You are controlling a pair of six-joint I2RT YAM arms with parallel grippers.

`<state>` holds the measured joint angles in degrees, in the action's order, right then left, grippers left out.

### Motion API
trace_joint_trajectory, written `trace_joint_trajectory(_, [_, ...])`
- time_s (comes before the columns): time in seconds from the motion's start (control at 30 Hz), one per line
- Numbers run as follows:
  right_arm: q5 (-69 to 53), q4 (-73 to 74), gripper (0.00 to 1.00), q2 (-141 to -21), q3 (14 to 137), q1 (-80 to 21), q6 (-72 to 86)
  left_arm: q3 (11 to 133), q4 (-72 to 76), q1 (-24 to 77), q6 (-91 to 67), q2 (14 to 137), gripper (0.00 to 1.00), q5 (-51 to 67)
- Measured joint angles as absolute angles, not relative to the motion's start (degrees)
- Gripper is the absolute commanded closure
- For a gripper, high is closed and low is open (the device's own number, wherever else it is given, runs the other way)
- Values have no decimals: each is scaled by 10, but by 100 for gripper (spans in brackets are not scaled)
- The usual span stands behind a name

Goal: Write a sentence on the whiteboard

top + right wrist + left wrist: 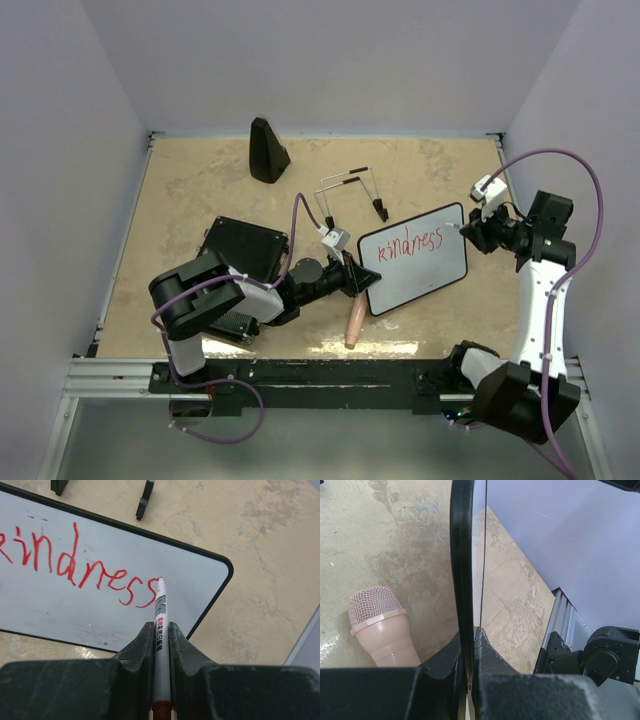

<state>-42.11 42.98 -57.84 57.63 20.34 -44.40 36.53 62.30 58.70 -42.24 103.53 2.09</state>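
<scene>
1. Currently the whiteboard (415,258) sits right of table centre, between the two grippers. It faces the overhead camera, with "kindness" (410,243) written across it in red.
2. I judge it light, thin and stiff, with a slick face. Fresh ink would likely smear, so the black frame edge is the place to hold.
3. Left gripper (469,645): the jaws are closed on the board's left frame edge. The arm stretches low across the table, passing over the black ribbed case (245,250).
4. Right gripper (161,630): the jaws are clamped on a red marker (160,610), its tip at the final "s". I cannot confirm contact. The arm reaches in from the right.
5. A pink microphone (354,322) lies near the left grip.
</scene>
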Motion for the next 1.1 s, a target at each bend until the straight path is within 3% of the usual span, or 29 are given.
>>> trace_joint_trajectory(0.27, [-441,447,100,-603,579,263,-475,366,620,587,-423,1035,100,20])
trace_joint_trajectory(1.1, [-476,413,100,-648,578,282,-490,372,612,587,-423,1035,100,20])
